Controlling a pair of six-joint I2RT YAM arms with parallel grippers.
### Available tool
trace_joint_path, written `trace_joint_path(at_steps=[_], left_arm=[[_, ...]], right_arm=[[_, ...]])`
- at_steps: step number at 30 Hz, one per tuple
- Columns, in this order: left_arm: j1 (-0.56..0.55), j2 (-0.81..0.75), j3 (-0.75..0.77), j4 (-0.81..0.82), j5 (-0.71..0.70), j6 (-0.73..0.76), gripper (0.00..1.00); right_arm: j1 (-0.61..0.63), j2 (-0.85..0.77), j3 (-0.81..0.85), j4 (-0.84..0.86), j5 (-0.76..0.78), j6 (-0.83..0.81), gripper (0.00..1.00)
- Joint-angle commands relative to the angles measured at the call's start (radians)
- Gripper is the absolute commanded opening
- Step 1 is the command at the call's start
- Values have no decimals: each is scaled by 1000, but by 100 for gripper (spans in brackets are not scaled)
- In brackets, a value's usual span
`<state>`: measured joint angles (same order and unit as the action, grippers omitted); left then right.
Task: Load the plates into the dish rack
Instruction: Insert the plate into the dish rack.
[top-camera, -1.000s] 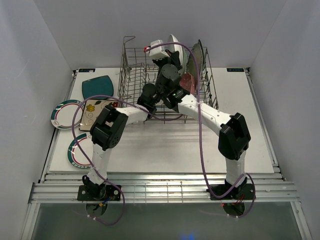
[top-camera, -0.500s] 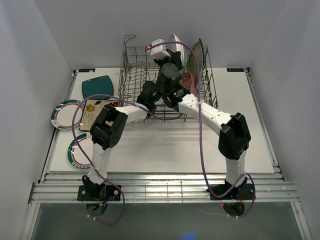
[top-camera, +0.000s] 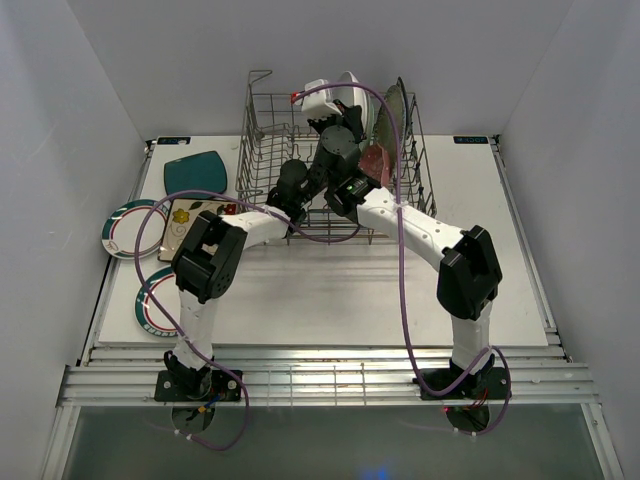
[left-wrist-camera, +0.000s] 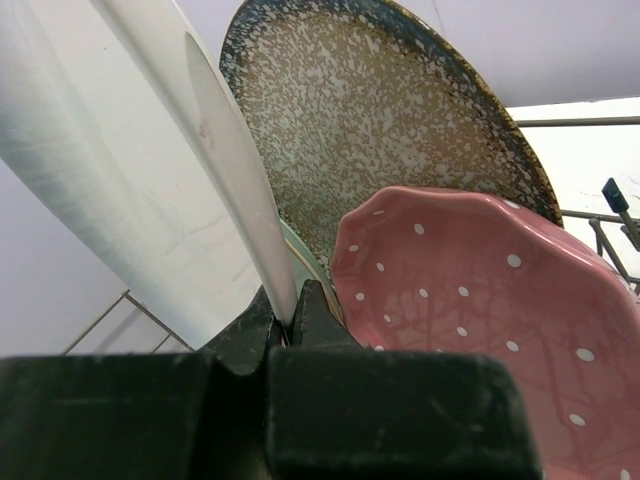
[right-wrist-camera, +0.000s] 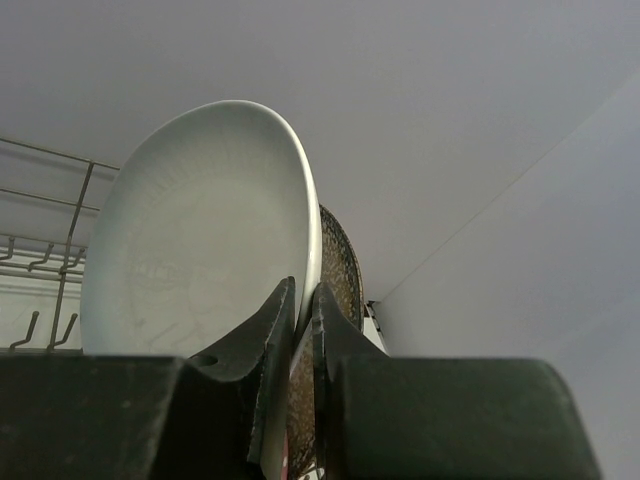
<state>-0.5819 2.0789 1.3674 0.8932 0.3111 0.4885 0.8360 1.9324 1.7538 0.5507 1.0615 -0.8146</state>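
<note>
The grey wire dish rack (top-camera: 262, 150) stands at the back middle. A big white oval plate (top-camera: 351, 88) stands upright in it, beside a speckled plate (top-camera: 396, 108) and a pink dotted plate (top-camera: 376, 160). Both arms reach into the rack. My left gripper (left-wrist-camera: 286, 318) is shut on the white plate's (left-wrist-camera: 200, 130) lower rim, with a mint green edge (left-wrist-camera: 306, 266), the speckled plate (left-wrist-camera: 400, 110) and the pink plate (left-wrist-camera: 470, 290) just behind. My right gripper (right-wrist-camera: 303, 300) is shut on the same white plate's (right-wrist-camera: 200, 250) rim, the speckled plate (right-wrist-camera: 341, 262) behind it.
On the table's left lie a teal square plate (top-camera: 195, 172), a floral square plate (top-camera: 186, 220) and two white rimmed round plates (top-camera: 128, 228) (top-camera: 150, 300). The rack's tall sides and tines surround both wrists. Walls close in left, right and behind.
My left arm's elbow and wrist have shifted a little left and back along the rack. The right arm and the white plate have hardly moved.
</note>
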Motion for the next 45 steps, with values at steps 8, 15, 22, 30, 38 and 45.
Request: trace_joint_path(at_steps=[8,15,22,30,38,45], left_arm=[[-35,-175,55,9,63,-47,0],[-65,-210,21,9,43,-65,0],[-68,-263,-24,0,54,-102,0],[-95,-362,-125,-7,72,-159,0],[-99,-378,-140,-7,79,-251,0],[-107,-384,-146,-20,79,-280,0]], right_arm=[[133,-55,3,18,-88,-69,8],[153,-61,-10,37,-64,-110,8],[170,-62,27,-29,-48,-113,8],[204,-82,4,-78,5,-107,8],[232,-70,3,-60,58,-176,8],[233,-96,-30,-96,61,-147,8]])
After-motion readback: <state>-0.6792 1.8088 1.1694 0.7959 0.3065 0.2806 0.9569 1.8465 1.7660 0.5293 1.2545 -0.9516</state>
